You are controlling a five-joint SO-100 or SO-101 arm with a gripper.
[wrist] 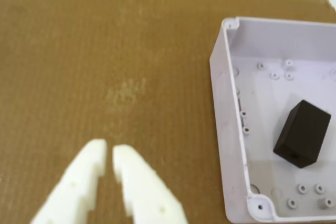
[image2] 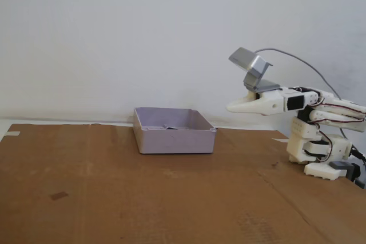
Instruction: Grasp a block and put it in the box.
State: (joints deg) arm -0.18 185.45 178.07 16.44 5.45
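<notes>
Inside the box [wrist: 231, 129], the black block [wrist: 303, 134] lies tilted on the floor, toward the right edge of the wrist view, among small moulded screw posts [wrist: 303, 188] (nothing else is in it). Left of the box, the gripper [wrist: 109, 153] holds nothing, its white fingers [wrist: 86, 169] nearly closed above the cardboard sheet [wrist: 105, 51].

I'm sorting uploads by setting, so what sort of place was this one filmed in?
Probably a home or hobby bench, not a factory: a brown cardboard sheet covers the table by a bare white wall, with only a small white plastic arm and a pale lilac-grey plastic box holding a small matte black block.
</notes>
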